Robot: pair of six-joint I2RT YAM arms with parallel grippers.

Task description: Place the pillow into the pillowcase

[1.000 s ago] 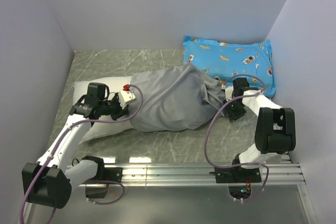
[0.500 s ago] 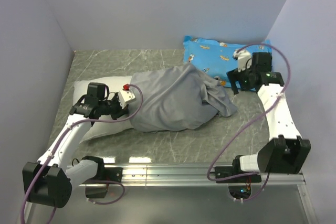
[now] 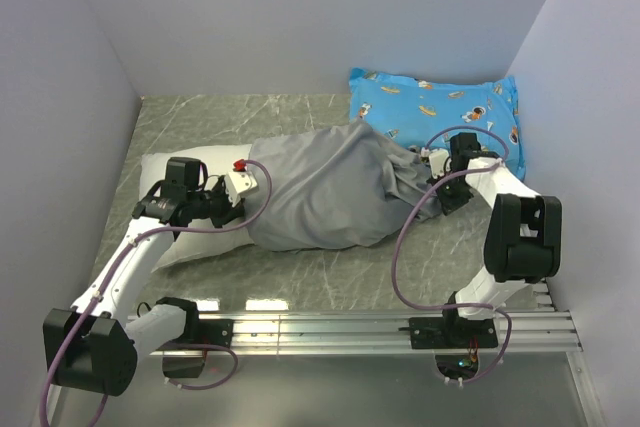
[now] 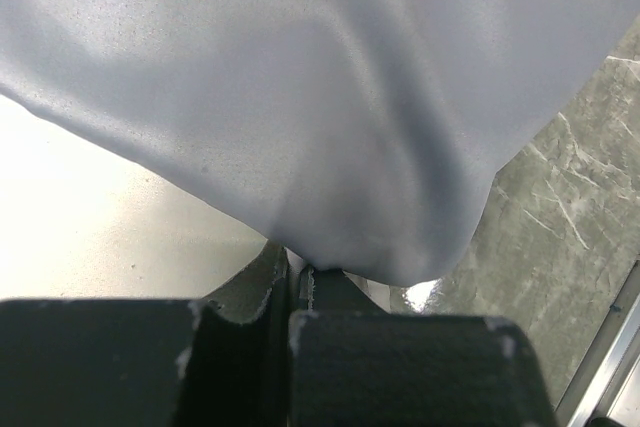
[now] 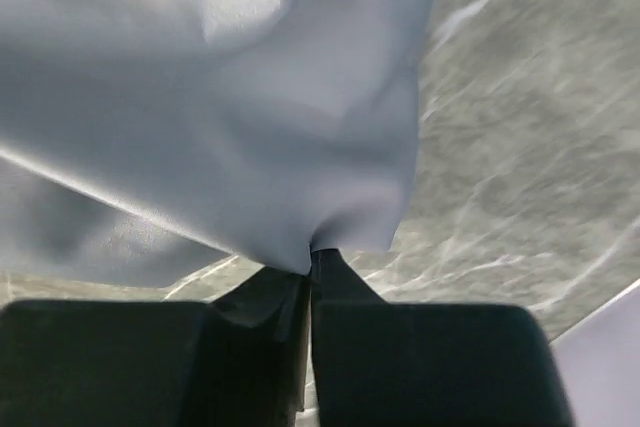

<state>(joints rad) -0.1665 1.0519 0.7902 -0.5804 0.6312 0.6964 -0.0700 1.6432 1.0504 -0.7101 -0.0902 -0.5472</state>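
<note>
The grey pillowcase [image 3: 330,192] lies wrinkled across the middle of the table and covers most of the white pillow [image 3: 158,173]. Only the pillow's left end sticks out. My left gripper [image 3: 244,213] is at the pillowcase's left edge, over the pillow. In the left wrist view the gripper [image 4: 300,275] is shut on a fold of the pillowcase [image 4: 330,97], with the white pillow [image 4: 90,227] beneath. My right gripper [image 3: 437,197] is at the pillowcase's right end. In the right wrist view the gripper [image 5: 311,259] is shut on a pinch of the pillowcase [image 5: 200,97].
A blue cartoon-printed pillow [image 3: 440,112] lies at the back right against the walls, just behind my right gripper. Marble tabletop [image 3: 200,117] shows at the back left. A metal rail [image 3: 380,327] runs along the near edge. Walls close in on the left, back and right.
My right arm swung up over the blue pillow half a second ago and has come back down to the pillowcase's right end, now shut on it. The left arm has held still.
</note>
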